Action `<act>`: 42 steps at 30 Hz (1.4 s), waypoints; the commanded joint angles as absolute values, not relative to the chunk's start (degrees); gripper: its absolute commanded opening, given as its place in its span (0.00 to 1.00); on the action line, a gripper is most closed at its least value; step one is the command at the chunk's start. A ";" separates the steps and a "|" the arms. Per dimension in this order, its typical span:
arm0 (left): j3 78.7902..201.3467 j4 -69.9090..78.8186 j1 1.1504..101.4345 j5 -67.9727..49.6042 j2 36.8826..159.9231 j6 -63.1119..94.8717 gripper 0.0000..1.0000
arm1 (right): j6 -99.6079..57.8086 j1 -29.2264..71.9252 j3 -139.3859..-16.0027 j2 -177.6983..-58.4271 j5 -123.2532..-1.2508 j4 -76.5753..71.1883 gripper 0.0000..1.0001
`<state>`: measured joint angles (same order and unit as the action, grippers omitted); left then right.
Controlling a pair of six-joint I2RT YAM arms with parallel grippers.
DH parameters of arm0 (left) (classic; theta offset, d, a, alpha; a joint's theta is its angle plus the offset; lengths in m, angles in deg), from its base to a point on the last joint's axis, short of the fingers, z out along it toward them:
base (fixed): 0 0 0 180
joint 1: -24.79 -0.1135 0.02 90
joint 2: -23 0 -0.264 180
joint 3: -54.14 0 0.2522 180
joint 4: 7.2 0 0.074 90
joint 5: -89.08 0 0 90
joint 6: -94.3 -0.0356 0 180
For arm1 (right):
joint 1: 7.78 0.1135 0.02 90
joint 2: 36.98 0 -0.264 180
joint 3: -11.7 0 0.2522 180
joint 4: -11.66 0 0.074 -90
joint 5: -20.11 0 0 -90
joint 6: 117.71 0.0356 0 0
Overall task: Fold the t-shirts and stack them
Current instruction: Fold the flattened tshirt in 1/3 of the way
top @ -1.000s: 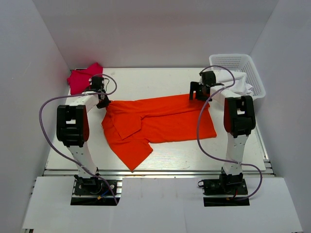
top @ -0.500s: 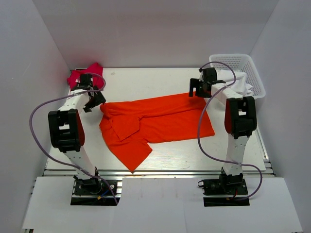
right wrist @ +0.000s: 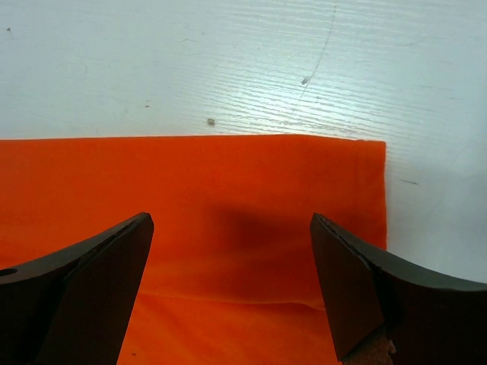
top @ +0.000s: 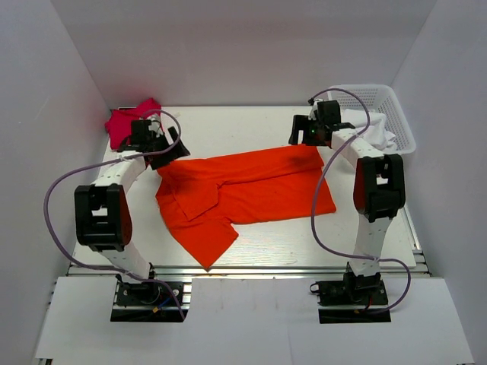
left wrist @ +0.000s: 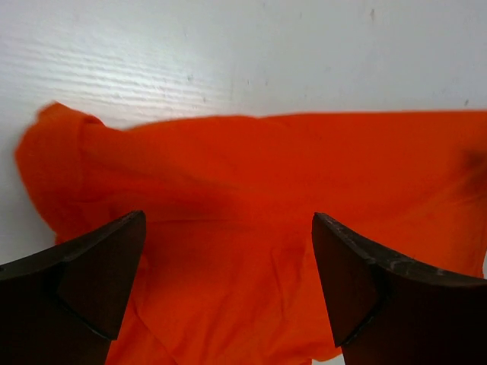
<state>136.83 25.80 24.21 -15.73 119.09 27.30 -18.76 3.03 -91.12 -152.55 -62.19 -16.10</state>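
The orange t-shirt lies partly folded across the middle of the table, one flap reaching toward the near edge. The crimson-pink t-shirt is bunched in the far left corner. My left gripper hovers open over the orange shirt's far left corner, which fills the left wrist view, nothing between the fingers. My right gripper hangs open above the shirt's far right corner, holding nothing.
A white mesh basket with white cloth in it stands at the far right. White walls close in the table on three sides. Purple cables loop from both arms.
My left gripper has opened and let go of the orange shirt's far left corner, then drawn back a little. The right gripper has shifted slightly toward the far side, still open.
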 commanded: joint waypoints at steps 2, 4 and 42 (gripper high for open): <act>134.88 24.14 24.79 -19.56 122.30 26.18 1.00 | -16.03 3.47 -93.73 -156.85 -60.58 -14.14 0.89; 134.26 23.53 24.79 -21.39 124.85 25.66 1.00 | -15.33 3.12 -94.69 -158.00 -61.01 -14.58 0.89; 150.14 45.75 25.84 -2.78 122.45 25.90 1.00 | -17.01 3.38 -89.15 -144.49 -65.67 -18.19 0.91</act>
<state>158.53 40.56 24.59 -8.10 132.80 22.47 -18.83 2.03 -98.15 -152.44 -64.20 -21.23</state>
